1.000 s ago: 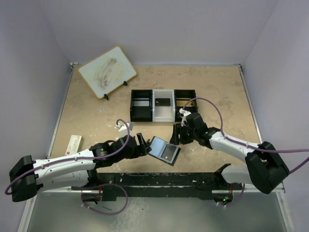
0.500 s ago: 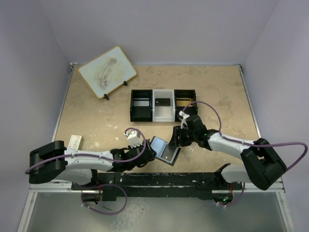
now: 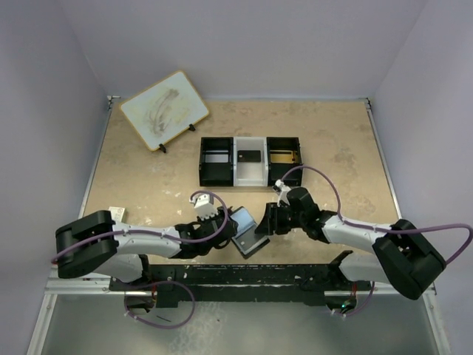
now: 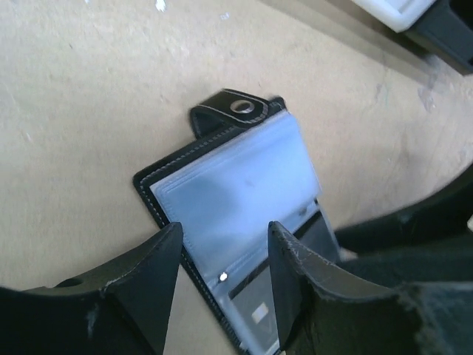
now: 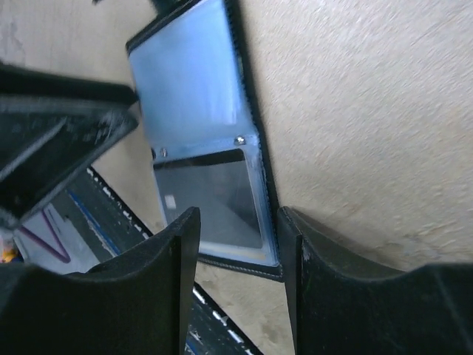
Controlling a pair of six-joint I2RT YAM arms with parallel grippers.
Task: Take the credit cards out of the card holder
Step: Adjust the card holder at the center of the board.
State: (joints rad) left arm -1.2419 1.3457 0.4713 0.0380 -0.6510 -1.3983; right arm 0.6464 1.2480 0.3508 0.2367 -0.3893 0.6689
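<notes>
The card holder [image 3: 247, 237] lies open near the table's front edge, black outside and pale blue-grey inside [image 4: 236, 185], with its snap tab [image 4: 238, 106] at the far end. A dark credit card [image 5: 211, 198] sits in its clear pocket. My left gripper [image 3: 228, 222] is open, and its fingers [image 4: 151, 274] straddle the holder's fold from the left. My right gripper [image 3: 264, 224] is open too, over the pocket half, one finger [image 5: 310, 266] just outside the holder's edge. Another dark card [image 3: 250, 156] lies in the tray's white middle compartment.
The black-and-white three-compartment tray [image 3: 216, 171] stands behind the holder. A white board on a small easel [image 3: 164, 109] leans at the back left. A white-and-red little box [image 3: 116, 211] peeks out by the left arm. The black front rail [image 3: 236, 277] runs just below the holder.
Both grippers have closed in on the card holder, the left from the left and the right from the right, and both sets of jaws have narrowed. The holder has shifted slightly toward the front.
</notes>
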